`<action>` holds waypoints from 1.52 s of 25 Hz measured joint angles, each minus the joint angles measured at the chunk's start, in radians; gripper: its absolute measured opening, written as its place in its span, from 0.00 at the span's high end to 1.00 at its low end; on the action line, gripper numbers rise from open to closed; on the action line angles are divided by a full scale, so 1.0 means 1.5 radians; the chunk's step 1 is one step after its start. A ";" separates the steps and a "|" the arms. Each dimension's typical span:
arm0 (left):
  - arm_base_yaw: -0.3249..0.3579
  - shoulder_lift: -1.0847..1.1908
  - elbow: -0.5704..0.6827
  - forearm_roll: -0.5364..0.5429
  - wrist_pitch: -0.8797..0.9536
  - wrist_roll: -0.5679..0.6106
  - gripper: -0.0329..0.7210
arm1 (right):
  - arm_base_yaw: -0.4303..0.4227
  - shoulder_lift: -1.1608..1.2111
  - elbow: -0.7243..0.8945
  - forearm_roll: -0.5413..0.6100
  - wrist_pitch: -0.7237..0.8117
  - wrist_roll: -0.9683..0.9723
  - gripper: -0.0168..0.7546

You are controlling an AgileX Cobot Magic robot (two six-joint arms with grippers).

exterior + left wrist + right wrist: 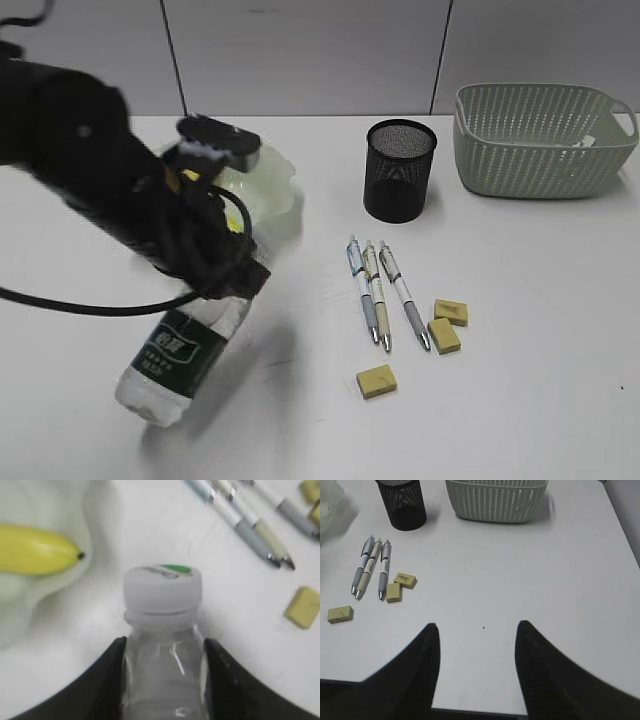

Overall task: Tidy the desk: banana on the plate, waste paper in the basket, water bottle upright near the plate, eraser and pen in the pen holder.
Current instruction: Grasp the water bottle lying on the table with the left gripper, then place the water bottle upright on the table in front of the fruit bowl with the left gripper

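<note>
Water bottle: clear ribbed plastic, tilted, near the surface's front-left corner.
Left end effector: clamped on its neck.
Right end effector: fingers spread apart.

The left arm is matte black and thick, with rounded segments. A black cable loops from it, and more black cable is bundled near its wrist. A black box-shaped camera sits on top. Both end effectors have black, tapered fingers with fine textured inner faces.
</note>
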State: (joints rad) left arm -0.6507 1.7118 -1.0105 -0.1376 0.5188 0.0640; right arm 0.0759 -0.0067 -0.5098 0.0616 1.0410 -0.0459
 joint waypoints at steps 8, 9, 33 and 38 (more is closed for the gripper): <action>0.016 -0.259 0.365 -0.006 -0.569 -0.001 0.51 | 0.000 0.000 0.000 0.000 0.000 0.000 0.50; 0.016 -0.260 0.406 -0.006 -0.663 0.001 0.51 | 0.000 0.000 0.000 0.000 0.000 0.000 0.51; 0.016 0.024 0.516 -0.018 -1.177 0.004 0.51 | 0.000 0.000 0.000 0.000 0.000 0.001 0.54; 0.016 0.015 0.533 -0.018 -1.183 -0.009 0.46 | 0.000 0.000 0.000 0.000 0.000 0.001 0.54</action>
State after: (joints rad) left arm -0.6268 1.7342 -0.2116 -0.1641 -1.2552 0.0509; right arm 0.0759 -0.0067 -0.5098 0.0616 1.0408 -0.0450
